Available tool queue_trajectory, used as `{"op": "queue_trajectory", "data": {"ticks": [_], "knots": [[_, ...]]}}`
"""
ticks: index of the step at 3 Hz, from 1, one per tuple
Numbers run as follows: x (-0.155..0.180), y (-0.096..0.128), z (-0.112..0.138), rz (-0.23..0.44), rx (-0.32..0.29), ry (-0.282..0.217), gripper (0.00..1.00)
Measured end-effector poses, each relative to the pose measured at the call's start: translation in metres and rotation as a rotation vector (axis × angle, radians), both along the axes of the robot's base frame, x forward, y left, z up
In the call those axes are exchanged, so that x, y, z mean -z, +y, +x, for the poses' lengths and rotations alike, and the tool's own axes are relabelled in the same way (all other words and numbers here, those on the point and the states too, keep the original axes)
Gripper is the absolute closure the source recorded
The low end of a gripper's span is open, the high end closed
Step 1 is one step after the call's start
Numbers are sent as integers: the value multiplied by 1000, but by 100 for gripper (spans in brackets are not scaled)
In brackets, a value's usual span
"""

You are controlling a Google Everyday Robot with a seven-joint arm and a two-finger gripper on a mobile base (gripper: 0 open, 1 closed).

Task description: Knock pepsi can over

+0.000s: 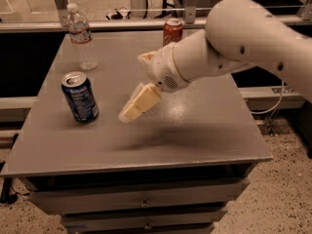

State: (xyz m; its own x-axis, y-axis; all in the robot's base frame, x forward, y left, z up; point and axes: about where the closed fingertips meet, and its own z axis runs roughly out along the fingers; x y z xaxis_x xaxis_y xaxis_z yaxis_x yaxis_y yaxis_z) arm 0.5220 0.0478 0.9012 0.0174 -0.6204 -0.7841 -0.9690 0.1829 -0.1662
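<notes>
The pepsi can [80,97], dark blue with a silver top, stands upright on the left part of the grey table top [195,130]. My gripper [127,113] hangs over the middle of the table on a white arm that comes in from the upper right. Its cream fingers [141,101] point down and to the left, towards the can. The tips are a short gap to the right of the can and do not touch it. It holds nothing.
A clear plastic water bottle [82,37] stands at the back left. A red Coca-Cola can [172,31] stands at the back edge, partly behind my arm. The table has drawers below its front edge [141,165].
</notes>
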Motion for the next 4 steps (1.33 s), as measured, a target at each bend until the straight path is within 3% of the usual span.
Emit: {"op": "queue_trajectory", "data": {"ticks": [1, 2, 3, 4], "knots": [[8, 51, 6, 175, -47, -22, 0], [9, 93, 8, 302, -85, -35, 0], [4, 123, 4, 392, -120, -39, 0], [10, 138, -6, 443, -126, -12, 0]]}}
